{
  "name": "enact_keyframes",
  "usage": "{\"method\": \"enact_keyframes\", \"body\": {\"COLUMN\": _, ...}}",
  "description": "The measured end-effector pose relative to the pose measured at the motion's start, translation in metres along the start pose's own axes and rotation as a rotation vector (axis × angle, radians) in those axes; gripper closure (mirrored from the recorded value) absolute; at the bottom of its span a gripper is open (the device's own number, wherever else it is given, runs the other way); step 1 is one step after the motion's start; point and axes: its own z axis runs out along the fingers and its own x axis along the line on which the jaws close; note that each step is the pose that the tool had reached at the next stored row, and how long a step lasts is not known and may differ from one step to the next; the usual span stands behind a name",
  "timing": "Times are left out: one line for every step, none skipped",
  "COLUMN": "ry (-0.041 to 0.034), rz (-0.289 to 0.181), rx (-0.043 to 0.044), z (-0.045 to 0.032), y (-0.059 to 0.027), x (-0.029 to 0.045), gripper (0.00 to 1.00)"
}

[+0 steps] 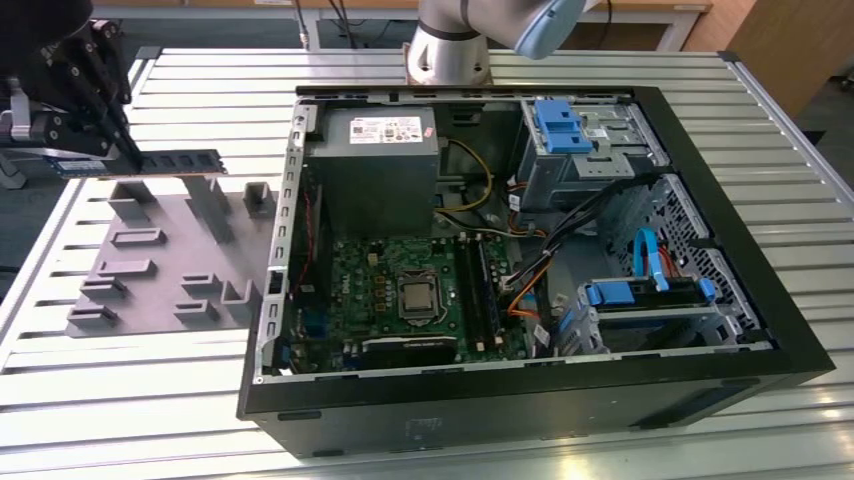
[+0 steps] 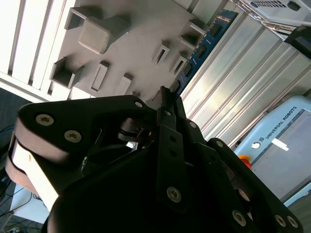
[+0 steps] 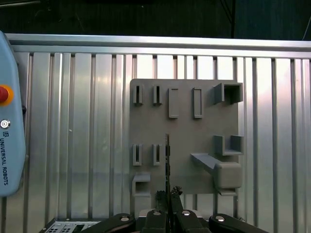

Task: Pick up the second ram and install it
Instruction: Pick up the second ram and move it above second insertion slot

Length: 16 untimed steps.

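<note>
Tool [image 1: 123, 157]: clenched on the ram, above the fixture's far edge; in the first wrist view its fingers [image 3: 171, 196] close on the stick's end.
Ram [image 1: 180, 160]: held level and on edge, just above the fixture's upright blocks; whether it touches them cannot be told. It appears edge-on in the first wrist view [image 3: 167, 155] and as a blue strip in the second wrist view [image 2: 210, 35].
Fixture [image 1: 160, 270]: grey, flat on the worktop [image 1: 134, 400].
Case [image 1: 534, 395]: open, just beside the fixture on the exterior view's right.
Motherboard [image 1: 387, 270]: green, inside the case, on its side nearer the fixture.
</note>
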Motion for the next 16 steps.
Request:
{"method": "enact_keyframes", "body": {"ry": 0.0, "rz": 0.0, "rx": -0.0001, "z": -0.0001, "y": -0.0007, "x": 0.0, "gripper": 0.86}}
{"method": "enact_keyframes", "body": {"ry": 0.0, "rz": 0.0, "rx": 0.0, "z": 0.0, "y": -0.0013, "x": 0.0, "gripper": 0.86}}
{"method": "enact_keyframes", "body": {"ry": 0.0, "rz": 0.0, "rx": 0.0, "z": -0.0001, "y": -0.002, "x": 0.0, "gripper": 0.86}}
{"method": "enact_keyframes", "body": {"ry": 0.0, "rz": 0.0, "rx": 0.0, "z": -0.0001, "y": -0.0027, "x": 0.0, "gripper": 0.86}}
{"method": "enact_keyframes", "body": {"ry": -0.0001, "rz": 0.0, "rx": 0.0001, "z": 0.0, "y": -0.0034, "x": 0.0, "gripper": 0.86}}
{"method": "enact_keyframes", "body": {"ry": 0.0, "rz": 0.0, "rx": 0.0, "z": -0.0001, "y": -0.004, "x": 0.0, "gripper": 0.86}}
{"method": "enact_keyframes", "body": {"ry": 0.0, "rz": 0.0, "rx": -0.0001, "z": -0.0002, "y": -0.0047, "x": -0.0001, "gripper": 0.86}}
{"method": "enact_keyframes", "body": {"ry": 0.0, "rz": 0.0, "rx": 0.0, "z": -0.0002, "y": -0.0054, "x": 0.0, "gripper": 0.86}}
{"method": "enact_keyframes", "body": {"ry": -0.0001, "rz": 0.0, "rx": 0.0, "z": -0.0002, "y": -0.0061, "x": 0.0, "gripper": 0.86}}
{"method": "enact_keyframes", "body": {"ry": 0.0001, "rz": 0.0, "rx": -0.0001, "z": -0.0003, "y": -0.0068, "x": -0.0001, "gripper": 0.86}}
{"method": "enact_keyframes", "body": {"ry": 0.0, "rz": 0.0, "rx": -0.0001, "z": -0.0003, "y": -0.0074, "x": -0.0001, "gripper": 0.86}}
{"method": "enact_keyframes", "body": {"ry": 0.0, "rz": 0.0, "rx": 0.0, "z": -0.0002, "y": -0.0081, "x": 0.0, "gripper": 0.86}}
{"method": "enact_keyframes", "body": {"ry": 0.0, "rz": 0.0, "rx": 0.0, "z": -0.0003, "y": -0.0087, "x": -0.0001, "gripper": 0.86}}
{"method": "enact_keyframes", "body": {"ry": 0.0, "rz": 0.0, "rx": 0.0, "z": -0.0003, "y": -0.0092, "x": -0.0001, "gripper": 0.86}}
{"method": "enact_keyframes", "body": {"ry": 0.0, "rz": 0.0, "rx": 0.0, "z": -0.0003, "y": -0.0099, "x": -0.0001, "gripper": 0.86}}
{"method": "enact_keyframes", "body": {"ry": 0.0, "rz": 0.0, "rx": 0.0, "z": -0.0003, "y": -0.0105, "x": -0.0001, "gripper": 0.86}}
